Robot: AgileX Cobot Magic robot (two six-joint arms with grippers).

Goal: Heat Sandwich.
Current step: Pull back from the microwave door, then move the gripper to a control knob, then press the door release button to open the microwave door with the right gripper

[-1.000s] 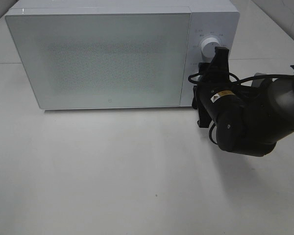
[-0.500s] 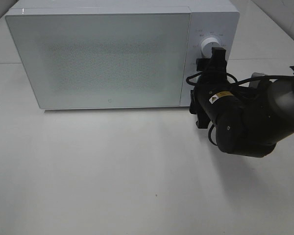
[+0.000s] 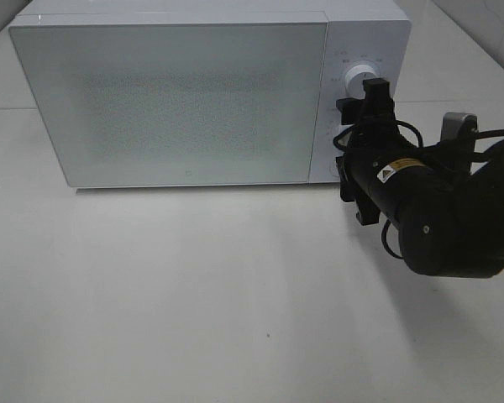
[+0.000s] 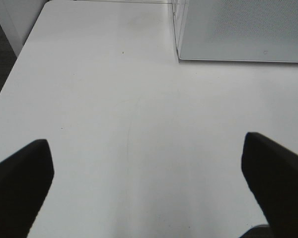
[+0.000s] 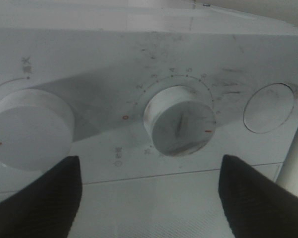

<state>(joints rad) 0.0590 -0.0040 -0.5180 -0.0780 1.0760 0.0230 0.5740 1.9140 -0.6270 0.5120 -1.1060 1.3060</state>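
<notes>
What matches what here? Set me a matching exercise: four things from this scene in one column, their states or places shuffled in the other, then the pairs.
Things
1. microwave door
2. right gripper
3. left gripper
4. timer knob

States or places
A. open, above the bare table
B. shut
C. open, facing the control panel
D. between another knob and a round button

Pairs: 1-B, 2-C, 3-A, 4-D
</notes>
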